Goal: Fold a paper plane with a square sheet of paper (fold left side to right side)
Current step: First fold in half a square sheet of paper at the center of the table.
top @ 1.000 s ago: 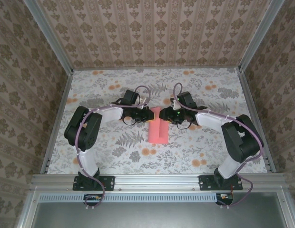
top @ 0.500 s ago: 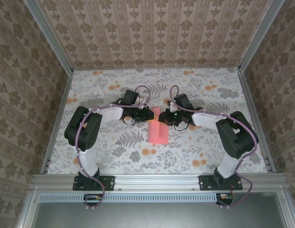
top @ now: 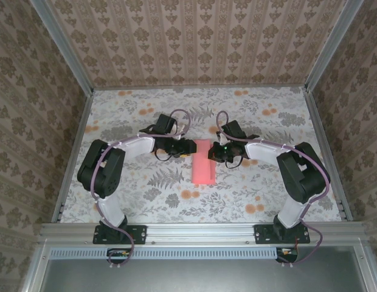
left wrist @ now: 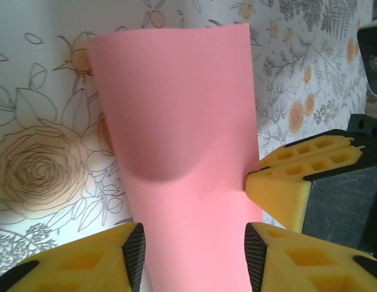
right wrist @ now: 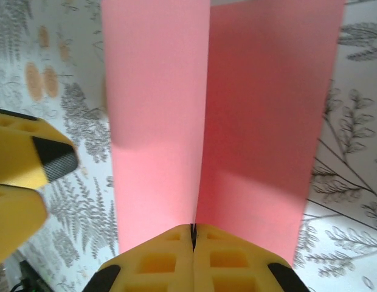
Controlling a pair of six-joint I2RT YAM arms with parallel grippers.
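The square sheet of paper (top: 203,163) is salmon pink and lies mid-table folded into a long strip, not a pointed paper plane. In the right wrist view its two panels (right wrist: 155,109) meet at an upright edge that runs straight into my right gripper (right wrist: 193,231), which is shut on that edge. My right gripper (top: 214,152) sits at the strip's far right side. My left gripper (top: 188,148) is at the far left side. It stands open, and the sheet (left wrist: 182,121) passes below and between its fingers (left wrist: 131,252) without being pinched.
The floral tablecloth (top: 146,109) is ringed by patterned walls with metal rails (top: 73,146) at the sides. One yellow finger of the right gripper (left wrist: 286,182) touches the sheet's right edge in the left wrist view. The left gripper's fingers (right wrist: 30,164) show beside the sheet.
The left gripper has opened and let go of the sheet. The right gripper closed on the sheet's edge and came down. The raised flap has come down, leaving a narrower strip.
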